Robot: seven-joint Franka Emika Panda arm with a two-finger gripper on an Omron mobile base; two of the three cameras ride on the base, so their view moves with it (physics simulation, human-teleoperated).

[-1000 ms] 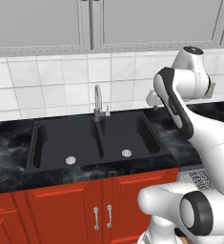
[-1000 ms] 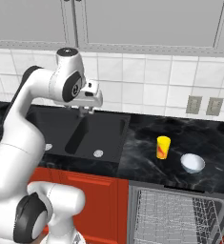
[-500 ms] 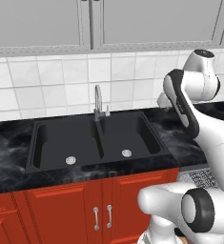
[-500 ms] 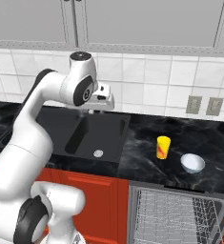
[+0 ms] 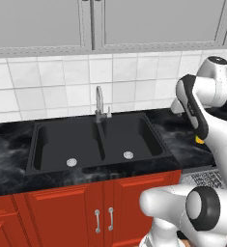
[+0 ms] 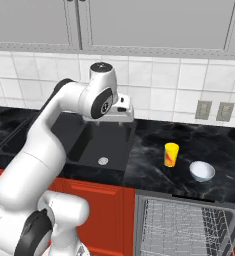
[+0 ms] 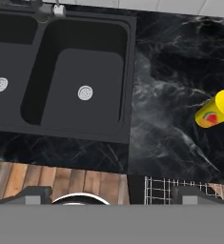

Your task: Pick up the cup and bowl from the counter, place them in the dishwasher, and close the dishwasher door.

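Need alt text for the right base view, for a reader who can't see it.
A white robot arm holds its open pincer above the black sink, left of a yellow cup and a pale bowl standing on the black counter. Below them, the dishwasher is open, its wire rack showing.

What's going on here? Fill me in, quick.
A white robot arm is working at a kitchen counter. Its gripper hangs open and empty above the right side of the black sink. The yellow cup and the pale bowl stand side by side on the counter to the right of the sink, untouched. Below them the dishwasher is open with its wire rack showing and nothing in it, so nothing has been loaded yet.
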